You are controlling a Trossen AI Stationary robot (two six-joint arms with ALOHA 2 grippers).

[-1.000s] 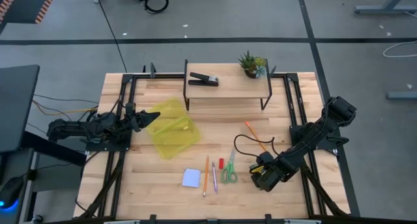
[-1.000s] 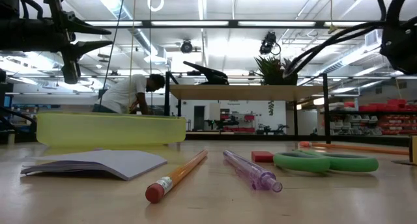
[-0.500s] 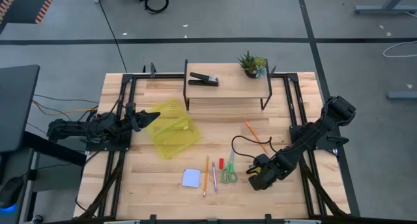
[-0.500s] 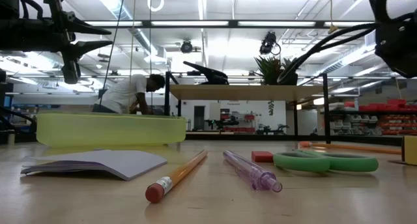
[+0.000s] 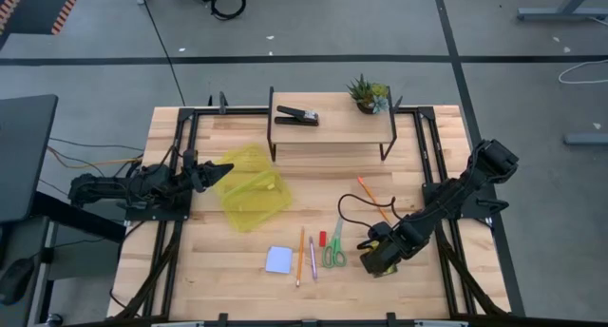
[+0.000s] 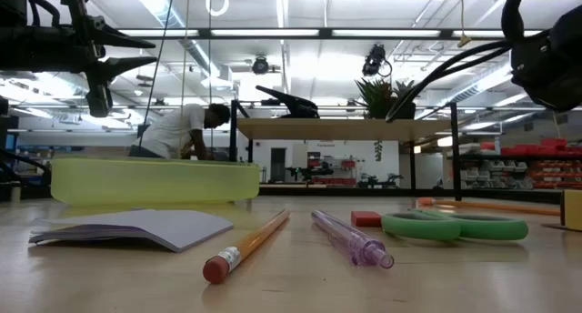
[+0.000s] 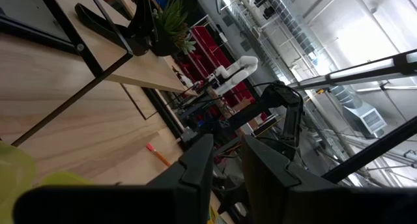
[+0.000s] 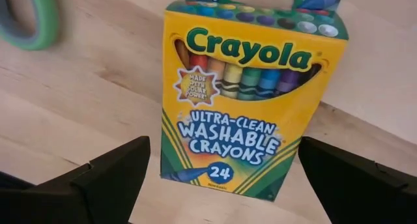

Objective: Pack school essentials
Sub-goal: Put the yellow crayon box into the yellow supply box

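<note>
The yellow-green crayon box (image 8: 251, 100) lies on the table under my right gripper (image 5: 373, 260), front face toward the wrist camera. That gripper's fingers (image 8: 111, 178) are open, one on each side of the box with a gap. Left of it lie green-handled scissors (image 5: 333, 251), a red eraser (image 5: 322, 239), a pink pen (image 5: 313, 259), an orange pencil (image 5: 300, 256) and a pale blue notepad (image 5: 278, 259). A second pencil (image 5: 372, 199) lies farther back. My left gripper (image 5: 226, 169) hovers open over the left edge of a translucent yellow-green case (image 5: 252, 187).
A raised shelf (image 5: 332, 129) at the far edge carries a black stapler (image 5: 296, 116) and a small potted plant (image 5: 367, 92). Black frame rails (image 5: 180, 175) run along both table sides. A cable (image 5: 353, 208) loops by the right arm. A person (image 6: 177, 131) stands in the room behind.
My right gripper has moved a short way toward the table's front edge, staying low over the crayon box.
</note>
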